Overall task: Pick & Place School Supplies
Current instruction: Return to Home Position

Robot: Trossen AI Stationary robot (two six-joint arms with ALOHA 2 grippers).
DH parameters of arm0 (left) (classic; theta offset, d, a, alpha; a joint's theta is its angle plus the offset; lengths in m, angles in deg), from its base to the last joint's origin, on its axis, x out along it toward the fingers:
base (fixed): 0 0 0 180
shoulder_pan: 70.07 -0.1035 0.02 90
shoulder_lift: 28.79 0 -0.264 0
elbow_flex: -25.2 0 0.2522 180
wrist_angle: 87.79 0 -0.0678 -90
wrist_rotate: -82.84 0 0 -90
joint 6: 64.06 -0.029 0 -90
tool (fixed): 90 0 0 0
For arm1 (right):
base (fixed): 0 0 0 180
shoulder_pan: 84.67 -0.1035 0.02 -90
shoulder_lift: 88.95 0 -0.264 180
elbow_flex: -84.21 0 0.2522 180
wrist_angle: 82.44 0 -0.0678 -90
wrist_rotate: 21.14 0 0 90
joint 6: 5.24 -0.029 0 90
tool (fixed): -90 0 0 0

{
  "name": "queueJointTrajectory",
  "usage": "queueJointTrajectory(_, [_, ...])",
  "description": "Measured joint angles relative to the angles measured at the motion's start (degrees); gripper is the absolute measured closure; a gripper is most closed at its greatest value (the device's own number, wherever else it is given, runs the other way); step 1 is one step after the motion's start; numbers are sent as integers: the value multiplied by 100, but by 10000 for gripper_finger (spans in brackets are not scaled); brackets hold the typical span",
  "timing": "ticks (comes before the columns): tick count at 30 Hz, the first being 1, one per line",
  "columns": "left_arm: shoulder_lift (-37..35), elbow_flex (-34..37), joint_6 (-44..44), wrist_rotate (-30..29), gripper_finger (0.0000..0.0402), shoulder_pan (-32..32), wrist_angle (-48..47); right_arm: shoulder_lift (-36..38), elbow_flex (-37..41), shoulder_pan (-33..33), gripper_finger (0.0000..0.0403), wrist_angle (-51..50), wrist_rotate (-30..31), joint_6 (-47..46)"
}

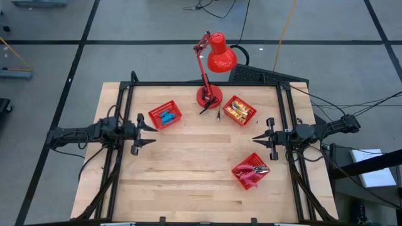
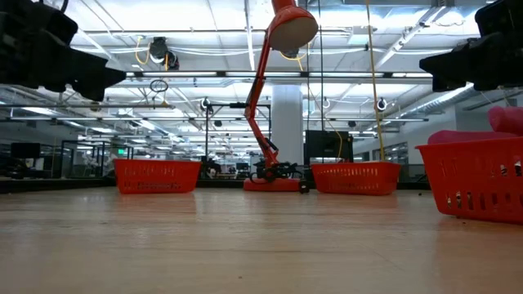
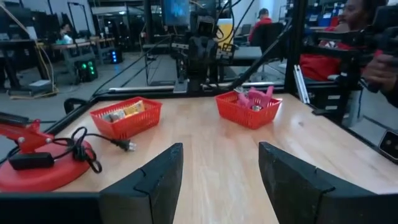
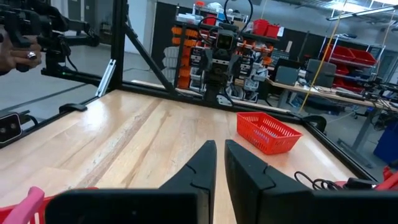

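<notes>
A wooden table (image 1: 188,194) is seen from above, with a red lamp (image 1: 220,58) at its upper middle edge. All the supplies are held in three red baskets; none is seen loose on the table. Blue blocks (image 1: 166,116) lie in the upper-left basket (image 1: 151,115). Yellow packets (image 1: 239,112) lie in the upper-right basket (image 1: 228,103), and pink-handled pliers (image 1: 254,171) in the lower-right basket (image 1: 240,161).

The left hand (image 1: 153,135) is held at the left of the frame, fingers spread, with nothing between them. The right hand (image 1: 254,139) is held at the right, fingers drawn almost together on nothing. The hands are pointed at each other, well apart.

The blue blocks lie just above and right of the left hand, which is the nearer to them. The right hand is placed between the yellow packets above it and the pliers below it. No grasp is judged to be needed next, only a withdrawal of both arms to rest.

The long axes of the items can partly be told from above. In the low view only basket walls are shown, with pink handles raised over the rim at the right edge. In the left wrist view the packets and handles are seen from the side, and a person (image 3: 323,59) in red is seen beyond the table.
</notes>
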State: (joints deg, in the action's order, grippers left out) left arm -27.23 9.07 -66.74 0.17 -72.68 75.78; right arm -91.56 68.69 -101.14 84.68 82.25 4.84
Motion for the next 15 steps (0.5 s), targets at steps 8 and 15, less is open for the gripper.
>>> queueJointTrajectory(8, [33, 0, 22, -177, 188, 0, -20, -2, 2, -1, 381, -37, -210, 25])
queueJointTrajectory(15, [33, -4, 168, -63, 188, 11, -13, -130, 4, 0, 381, -28, -127, 423])
